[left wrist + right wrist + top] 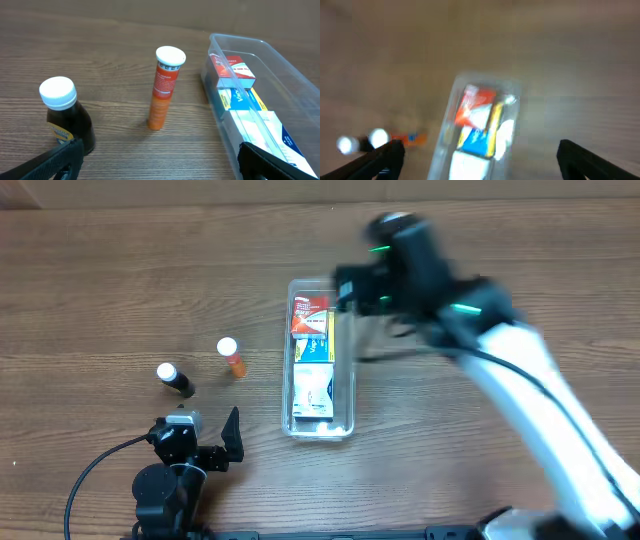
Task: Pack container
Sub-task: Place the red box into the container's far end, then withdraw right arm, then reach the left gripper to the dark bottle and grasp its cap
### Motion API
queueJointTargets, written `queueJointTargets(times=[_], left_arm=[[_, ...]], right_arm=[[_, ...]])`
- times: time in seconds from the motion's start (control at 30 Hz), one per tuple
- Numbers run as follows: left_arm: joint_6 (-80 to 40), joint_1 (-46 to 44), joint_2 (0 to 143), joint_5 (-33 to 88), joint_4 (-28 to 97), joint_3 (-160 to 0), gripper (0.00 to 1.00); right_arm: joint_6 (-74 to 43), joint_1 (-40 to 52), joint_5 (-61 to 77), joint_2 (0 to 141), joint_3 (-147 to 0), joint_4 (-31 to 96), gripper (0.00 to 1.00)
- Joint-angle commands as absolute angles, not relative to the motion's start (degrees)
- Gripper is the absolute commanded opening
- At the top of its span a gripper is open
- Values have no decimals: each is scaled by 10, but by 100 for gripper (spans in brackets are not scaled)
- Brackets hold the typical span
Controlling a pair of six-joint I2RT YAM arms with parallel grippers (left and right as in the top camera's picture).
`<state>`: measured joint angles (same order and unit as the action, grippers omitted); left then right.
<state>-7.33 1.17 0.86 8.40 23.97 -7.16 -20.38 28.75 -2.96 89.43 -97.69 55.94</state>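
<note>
The clear plastic container (348, 395) lies lengthwise at mid-table, holding a red-and-white box (309, 313), a blue-and-yellow box (315, 348) and a white box (313, 390). It also shows in the left wrist view (280, 60) and, blurred, in the right wrist view (447, 145). An orange tube with a white cap (232, 357) (164, 87) and a dark bottle with a white cap (175, 378) (67, 117) stand left of it. My left gripper (215, 435) (160, 165) is open and empty near the front edge. My right gripper (345, 290) (480, 165) is open and empty above the container's far end.
Bare wooden table (120, 270) lies all around. My right arm (540, 390) reaches in from the front right over the table, blurred by motion.
</note>
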Motion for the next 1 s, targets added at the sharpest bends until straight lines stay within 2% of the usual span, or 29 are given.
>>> queueJointTargets(times=[0.0,0.27,0.43,0.57,0.77,0.97], left_arm=[[-79,15,3,88,237,-69,100],[-80,15,3,89,219,-69,100],[-80,15,3,84,225,-76,100],[-142,15,22,39,229,-143,100],[-132,15,198,-136,311,-362,100],[-77,15,433,-143,440,-567,100]], right_arm=[[-225,196,-68,801,-994,601,100],[-245,24,-37,765,-993,697,100],[-244,1,-38,771,-993,728,100],[-244,1,-38,772,-993,734,100],[-244,1,-38,772,-993,734,100],[-244,1,-38,772,-993,734,100]])
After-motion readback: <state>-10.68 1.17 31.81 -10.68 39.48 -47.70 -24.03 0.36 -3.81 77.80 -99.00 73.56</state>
